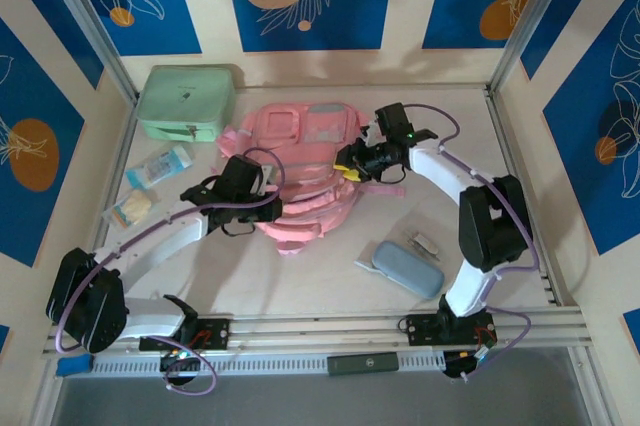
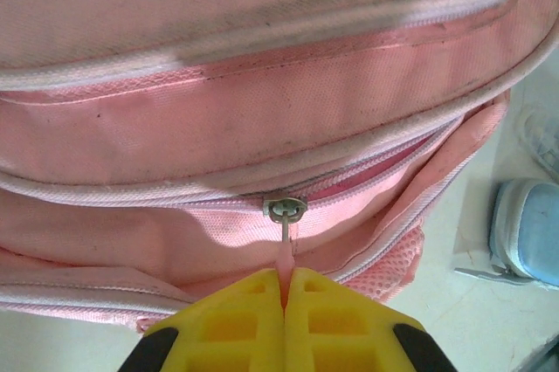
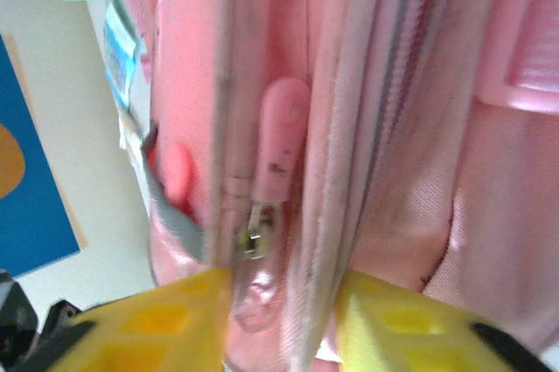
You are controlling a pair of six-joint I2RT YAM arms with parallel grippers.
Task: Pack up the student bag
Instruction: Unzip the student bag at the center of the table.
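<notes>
Working on the student bag (image 1: 300, 161) lying on the bench (image 1: 330, 266), centre-far. Pinching its pink zip tab (image 2: 285, 257) in the closed left tool (image 2: 286, 280) at the near-left edge. Straddling another zip seam (image 3: 384, 119) with the open right tool (image 3: 284, 302) on the right.

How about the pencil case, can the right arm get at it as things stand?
Probably yes. The pencil case lies in the open on the table, close beside that arm, nothing on top. The right gripper is at the bag, jaws straddling its zip seam, so it must back off first.
</notes>
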